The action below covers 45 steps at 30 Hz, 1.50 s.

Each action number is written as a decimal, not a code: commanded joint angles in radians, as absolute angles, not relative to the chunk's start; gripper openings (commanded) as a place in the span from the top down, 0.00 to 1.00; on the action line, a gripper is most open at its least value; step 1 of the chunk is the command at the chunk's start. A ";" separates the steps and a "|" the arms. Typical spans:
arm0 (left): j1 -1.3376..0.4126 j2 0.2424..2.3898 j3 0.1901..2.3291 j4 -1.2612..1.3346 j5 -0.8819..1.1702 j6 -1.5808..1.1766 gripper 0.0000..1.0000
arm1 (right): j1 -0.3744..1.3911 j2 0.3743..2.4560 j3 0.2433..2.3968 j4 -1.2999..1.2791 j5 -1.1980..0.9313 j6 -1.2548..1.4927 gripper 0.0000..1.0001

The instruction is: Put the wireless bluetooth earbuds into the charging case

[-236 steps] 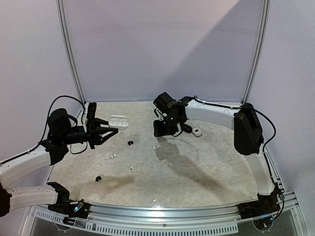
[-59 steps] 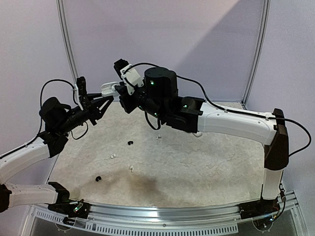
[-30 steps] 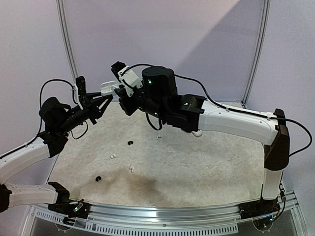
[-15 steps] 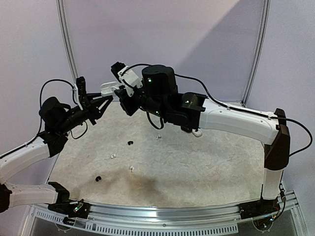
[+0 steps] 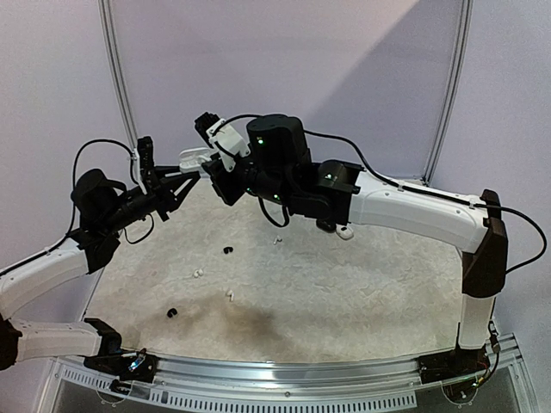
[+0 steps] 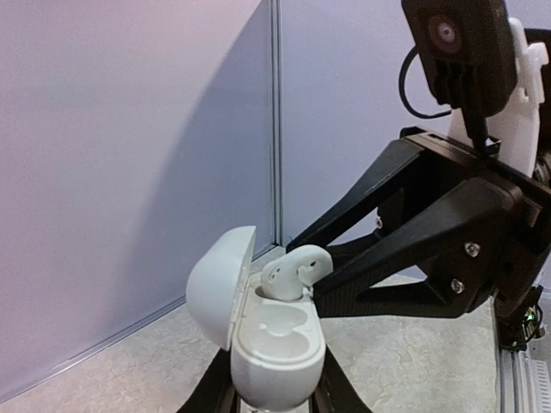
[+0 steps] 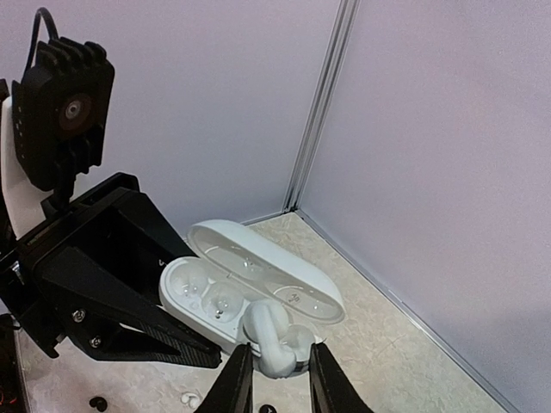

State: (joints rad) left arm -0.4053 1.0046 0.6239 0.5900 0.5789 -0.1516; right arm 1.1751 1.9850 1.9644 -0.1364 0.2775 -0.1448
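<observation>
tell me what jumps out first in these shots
High at the back left, the left claw holds up an open white charging case while the right claw is part open around a white earbud at one of its sockets. Below, loose earbuds lie scattered on the table.

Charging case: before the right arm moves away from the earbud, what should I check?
1. Hold: left gripper clamps the charging case off the table: ok.
2. The lid is open: ok.
3. White earbud is at its slot: ok.
4. Earbud fully seated: not ok, it sticks up tilted.
5. Right gripper has a finger on each side of the earbud: ok.
6. The other slot is empty: ok.
</observation>
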 commanded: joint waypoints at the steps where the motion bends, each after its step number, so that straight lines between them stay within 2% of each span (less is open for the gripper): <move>1: -0.425 1.009 0.640 0.624 0.732 -0.163 1.00 | 1.165 1.980 1.979 -0.171 0.259 -0.125 0.77; 45: -0.415 1.052 0.608 0.667 0.914 -0.256 1.00 | 1.132 1.944 1.982 -0.231 0.246 -0.106 0.75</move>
State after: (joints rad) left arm -0.3916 1.0538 0.6220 0.6003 0.7486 -0.2359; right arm 1.1702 1.9583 1.9648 -0.2420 0.2108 -0.1135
